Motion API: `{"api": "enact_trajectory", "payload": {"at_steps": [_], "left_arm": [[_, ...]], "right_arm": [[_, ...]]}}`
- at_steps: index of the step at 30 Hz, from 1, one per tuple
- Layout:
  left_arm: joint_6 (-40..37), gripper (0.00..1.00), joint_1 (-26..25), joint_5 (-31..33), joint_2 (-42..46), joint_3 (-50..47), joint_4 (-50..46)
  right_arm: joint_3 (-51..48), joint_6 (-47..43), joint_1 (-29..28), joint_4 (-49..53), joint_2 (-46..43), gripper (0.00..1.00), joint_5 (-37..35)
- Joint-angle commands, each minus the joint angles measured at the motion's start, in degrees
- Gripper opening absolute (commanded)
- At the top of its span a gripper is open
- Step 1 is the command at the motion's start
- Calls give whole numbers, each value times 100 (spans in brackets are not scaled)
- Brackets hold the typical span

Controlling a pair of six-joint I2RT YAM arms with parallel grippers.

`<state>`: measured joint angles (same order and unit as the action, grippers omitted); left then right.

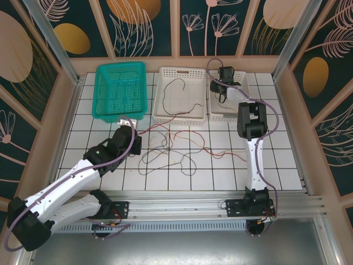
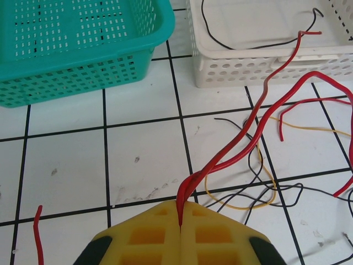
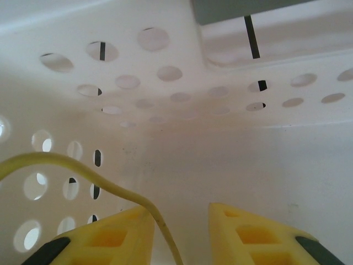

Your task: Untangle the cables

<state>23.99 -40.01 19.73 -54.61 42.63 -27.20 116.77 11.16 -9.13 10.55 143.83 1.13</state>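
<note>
From above, the cables (image 1: 171, 152) lie in a messy heap on the white bench (image 1: 276, 160), between the two arms. A black cable (image 1: 179, 99) lies apart from the heap, inside the mid basket (image 1: 179, 118). The left pincer (image 1: 126, 121) sits just in front of the green basket (image 1: 107, 113). A red cable (image 1: 151, 128) runs from it toward the heap. The right pincer (image 1: 222, 88) is down in the right basket (image 1: 223, 116).

From the left wrist, the left pincer (image 2: 180, 207) is shut tight on the red cable (image 2: 242, 138). The red cable goes up from the yellow fingers (image 2: 149, 232) and off toward the mid basket (image 2: 265, 69). The black cable (image 2: 248, 46) lies in that basket. A yellow cable (image 2: 265, 165) and thin dark ones loop on the bench (image 2: 143, 149) under the red one. The green basket (image 2: 83, 72) stands to the left.

From the right wrist, the right pincer (image 3: 179, 212) is inside the right basket (image 3: 248, 154). Its two fingers (image 3: 248, 232) stand apart with a gap. A yellow cable (image 3: 66, 163) bends in from the left and runs down along the left finger. It is not pinched.
</note>
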Motion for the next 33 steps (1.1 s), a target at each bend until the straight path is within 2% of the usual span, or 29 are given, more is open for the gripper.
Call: {"api": "enact_trajectory", "payload": {"at_steps": [1,11,19,33], "left_arm": [[-100,0,42,-57,-23,-1,76],[-107,0,51,-72,-52,-1,75],[-109,0,75,-111,-67,-1,84],[-128,0,99,-163,-76,4,92]], "right_arm": [[207,-74,-28,146,190,29,-174],[338,-91,-6,246,312,17,-308],[165,-61,53,213,192,1,-430],[-446,354,194,223,-485,0,-832]]}}
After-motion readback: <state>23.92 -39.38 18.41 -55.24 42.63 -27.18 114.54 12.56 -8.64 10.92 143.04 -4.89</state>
